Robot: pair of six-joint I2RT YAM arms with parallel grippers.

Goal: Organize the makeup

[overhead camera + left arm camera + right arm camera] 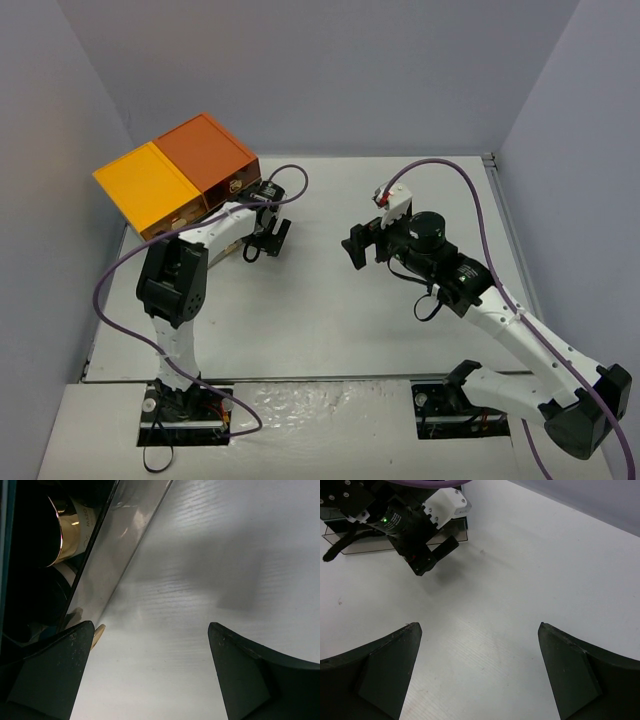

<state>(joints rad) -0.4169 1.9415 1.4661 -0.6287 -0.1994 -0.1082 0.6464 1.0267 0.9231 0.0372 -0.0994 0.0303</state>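
Note:
Most of the makeup is out of view. Only a gold-lidded jar [64, 534] shows in the left wrist view, behind the glossy clear front of the cabinet [112, 550], with dark round shapes below it that I cannot identify. My left gripper [268, 238] is open and empty just in front of the cabinet's right front corner; in its own view [150, 635] bare table lies between the jaws. My right gripper [358, 246] is open and empty above the middle of the table, pointing at the left gripper, and shows only bare table between its jaws in its own view [477, 630].
The orange-and-yellow-topped cabinet [175, 175] stands at the far left, against the left wall. A small tan tip [99, 632] lies at its base beside my left finger. The right wrist view shows the left gripper [417, 540] and the cabinet [335, 537]. Grey walls enclose the table.

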